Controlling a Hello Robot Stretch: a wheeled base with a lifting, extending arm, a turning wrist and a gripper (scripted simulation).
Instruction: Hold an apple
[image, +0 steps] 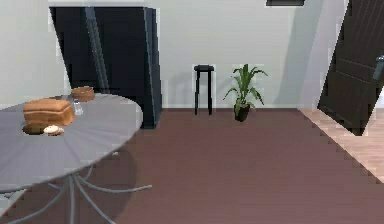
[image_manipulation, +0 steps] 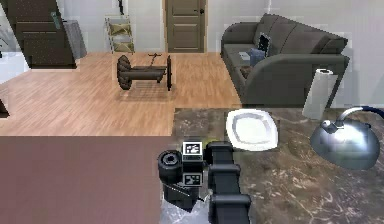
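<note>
Currently the gripper (image_manipulation: 172, 182) sits at the left edge of the dark stone counter (image_manipulation: 300, 195), near a white plate (image_manipulation: 251, 129) and well apart from a metal kettle (image_manipulation: 347, 140). Its far end is indistinct: whether it holds anything, and how its fingers stand, cannot be told. Where the apple lies cannot be determined. Forward, a round grey table (image: 105, 135) carries brown loaves (image: 48, 112) and a small pale item (image: 53, 130)

A home is shown: a grey sofa (image_manipulation: 285, 55) at upper right of the arm side view, a kettle (image_manipulation: 345, 140) on a stone counter (image_manipulation: 300, 190) (perhaps a kitchen's) below it.
</note>
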